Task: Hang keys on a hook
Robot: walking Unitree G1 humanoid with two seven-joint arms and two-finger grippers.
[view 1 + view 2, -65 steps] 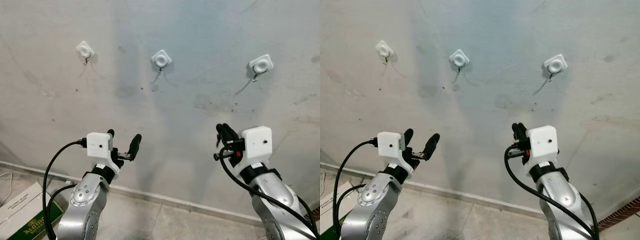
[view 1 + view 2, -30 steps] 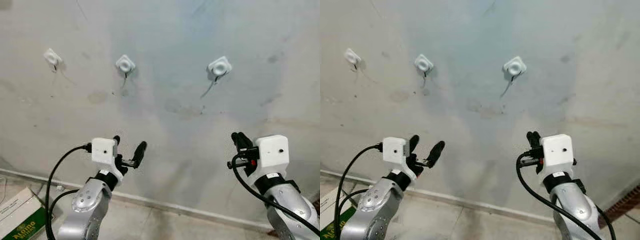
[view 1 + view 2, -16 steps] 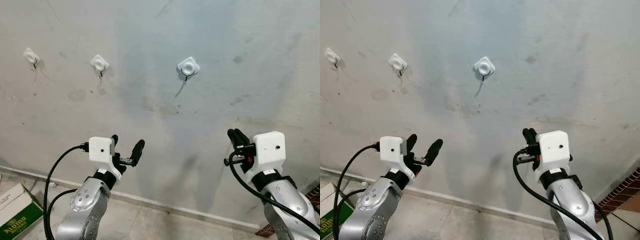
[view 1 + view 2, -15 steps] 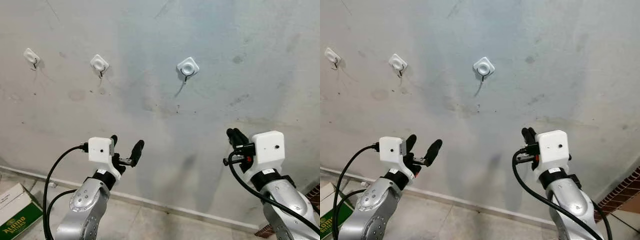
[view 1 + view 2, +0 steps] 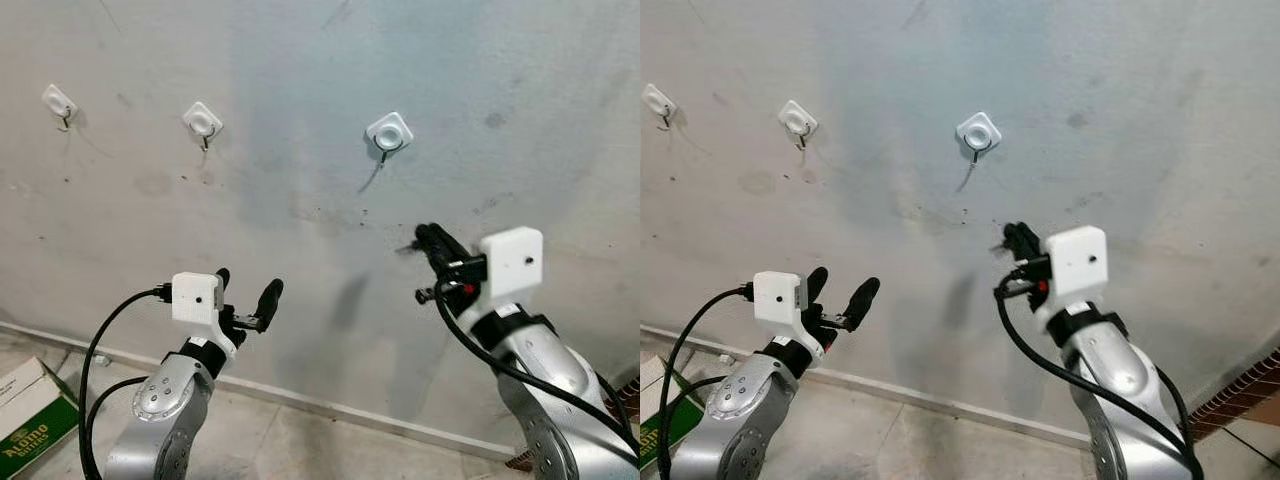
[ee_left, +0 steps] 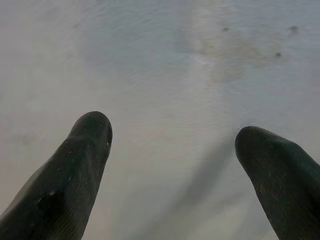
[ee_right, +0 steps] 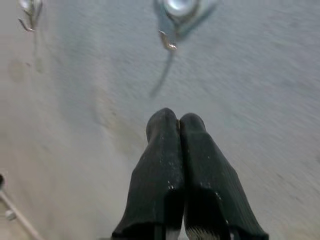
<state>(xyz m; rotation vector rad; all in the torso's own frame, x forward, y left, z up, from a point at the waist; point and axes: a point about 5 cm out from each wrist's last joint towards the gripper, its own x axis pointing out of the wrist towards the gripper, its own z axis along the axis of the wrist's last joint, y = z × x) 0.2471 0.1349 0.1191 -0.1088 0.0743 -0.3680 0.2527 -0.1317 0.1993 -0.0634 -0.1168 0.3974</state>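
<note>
The right claw (image 5: 428, 240) is raised toward the wall, fingers pressed together, just below the nearest white hook (image 5: 388, 133). Something small seems to poke out at its tip, but whether that is the keys I cannot tell. Keys would be light, stiff and jangly, I reckon, best held by the ring so its loop stays free to slip over the little metal prong. The left claw (image 5: 247, 298) waits low with its fingers apart and empty. Two more hooks (image 5: 203, 120) sit further left, and a green-and-white carton (image 5: 30, 415) lies on the floor. Nothing blocks the way up.
</note>
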